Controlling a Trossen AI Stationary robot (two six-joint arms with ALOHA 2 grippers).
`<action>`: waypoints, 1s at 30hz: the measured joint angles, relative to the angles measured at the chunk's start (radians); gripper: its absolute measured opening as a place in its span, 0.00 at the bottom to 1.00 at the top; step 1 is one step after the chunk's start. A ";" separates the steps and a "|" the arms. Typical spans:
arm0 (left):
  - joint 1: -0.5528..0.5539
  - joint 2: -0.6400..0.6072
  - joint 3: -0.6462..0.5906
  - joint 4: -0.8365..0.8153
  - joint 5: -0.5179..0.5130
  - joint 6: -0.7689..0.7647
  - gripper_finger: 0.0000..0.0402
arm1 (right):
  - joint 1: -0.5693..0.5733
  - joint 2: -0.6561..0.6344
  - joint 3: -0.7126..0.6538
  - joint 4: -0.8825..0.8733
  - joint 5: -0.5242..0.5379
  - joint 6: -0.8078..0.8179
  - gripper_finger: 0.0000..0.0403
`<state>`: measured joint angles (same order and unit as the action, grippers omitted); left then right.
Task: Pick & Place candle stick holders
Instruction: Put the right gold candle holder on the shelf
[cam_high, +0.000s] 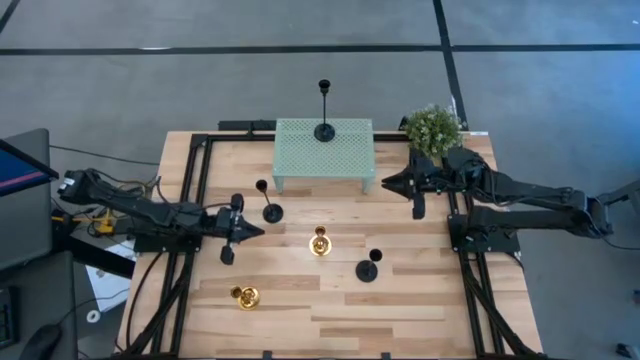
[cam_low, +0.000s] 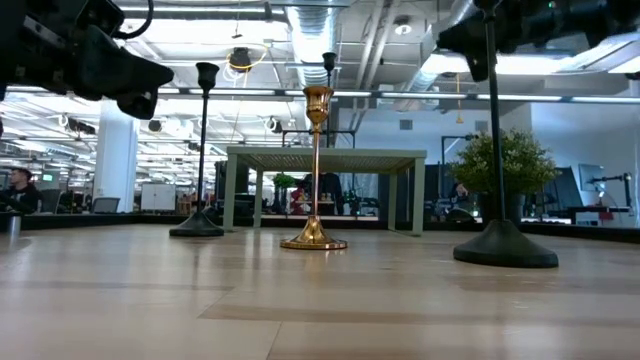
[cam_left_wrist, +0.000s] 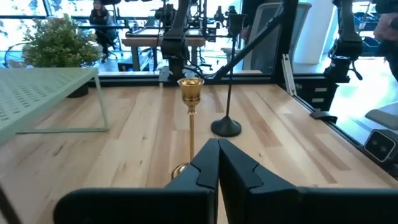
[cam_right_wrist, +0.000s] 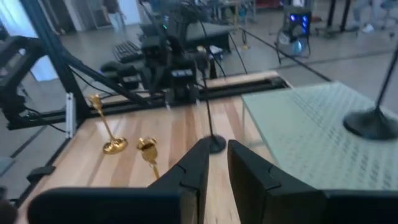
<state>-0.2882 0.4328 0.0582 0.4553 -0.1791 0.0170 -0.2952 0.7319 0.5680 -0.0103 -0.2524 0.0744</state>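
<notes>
Three black candle stick holders stand upright on their round bases: one on the green stand (cam_high: 323, 130), one left of centre (cam_high: 272, 212), one nearer the front (cam_high: 367, 270). Two gold holders stand on the table, one at the centre (cam_high: 320, 243) and one at the near left (cam_high: 245, 296). My left gripper (cam_high: 255, 231) is shut and empty, left of the centre gold holder (cam_left_wrist: 191, 99). My right gripper (cam_high: 388, 183) hovers at the stand's right end, empty, with its fingers (cam_right_wrist: 199, 165) a narrow gap apart.
The green perforated stand (cam_high: 300, 150) stands on thin legs at the table's far middle. A green bushy plant (cam_high: 432, 128) stands at the far right corner. Black frame rails (cam_high: 190, 190) run along the left and right sides. Bare wood lies along the near edge.
</notes>
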 joint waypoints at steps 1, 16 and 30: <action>-0.003 0.020 0.000 0.024 0.000 0.000 0.01 | 0.007 0.000 0.005 0.000 0.007 -0.008 0.12; -0.216 0.344 0.176 0.098 -0.317 0.090 0.01 | 0.033 0.000 0.012 -0.004 0.072 -0.058 0.01; -0.298 0.427 0.223 0.095 -0.513 0.091 0.01 | 0.034 0.000 0.012 -0.004 0.071 -0.058 0.00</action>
<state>-0.5864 0.8600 0.2813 0.5507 -0.6921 0.1081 -0.2611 0.7322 0.5800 -0.0139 -0.1810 0.0165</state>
